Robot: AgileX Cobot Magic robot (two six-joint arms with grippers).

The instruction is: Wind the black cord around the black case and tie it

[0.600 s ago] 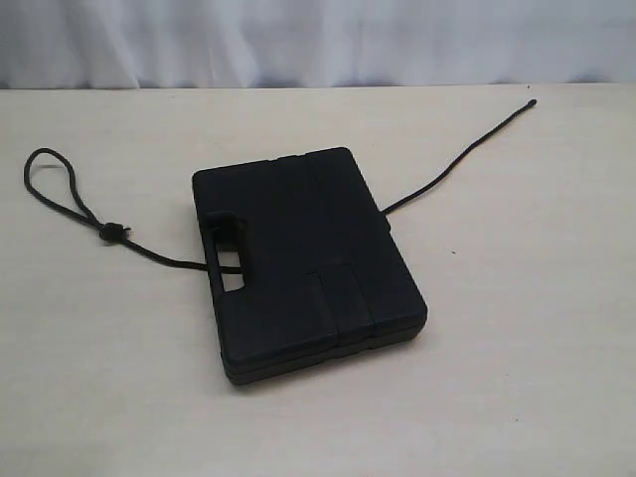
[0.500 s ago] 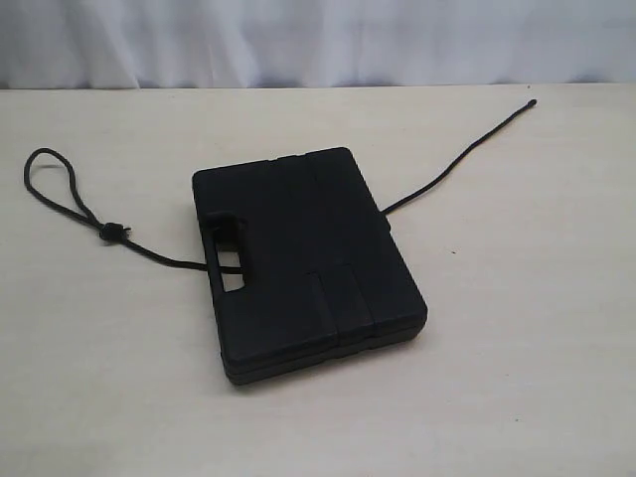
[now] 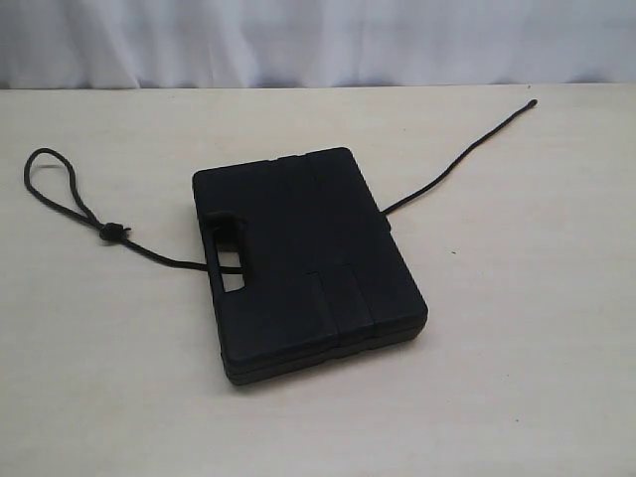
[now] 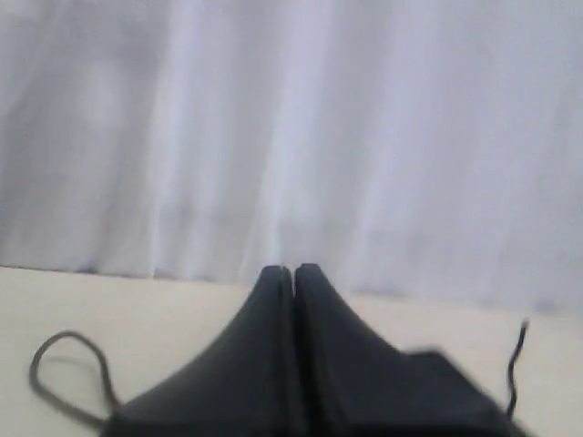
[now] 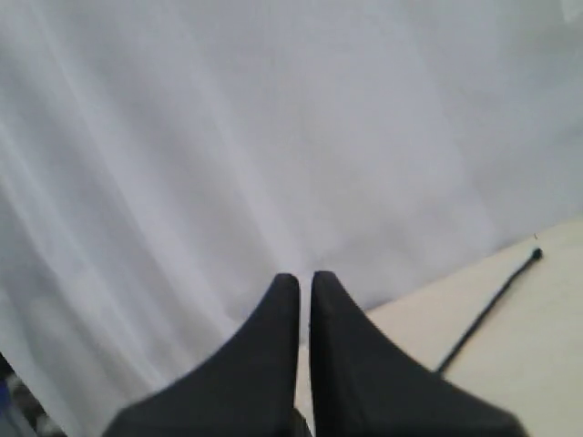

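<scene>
The black case [image 3: 303, 258] lies flat in the middle of the table, its handle slot on the left side. The black cord [image 3: 70, 204] runs under it: a loop with a small knot lies to the left, and a straight tail [image 3: 467, 151] stretches toward the back right, ending in a knotted tip. Neither gripper shows in the exterior view. In the left wrist view my left gripper [image 4: 293, 270] is shut with nothing in it, the cord's loop [image 4: 68, 373] beyond it. My right gripper [image 5: 305, 278] is shut and empty, with the cord tail [image 5: 492, 305] off to one side.
A white curtain [image 3: 318, 40] hangs behind the beige table [image 3: 517, 378]. A small dark speck [image 3: 449, 252] lies right of the case.
</scene>
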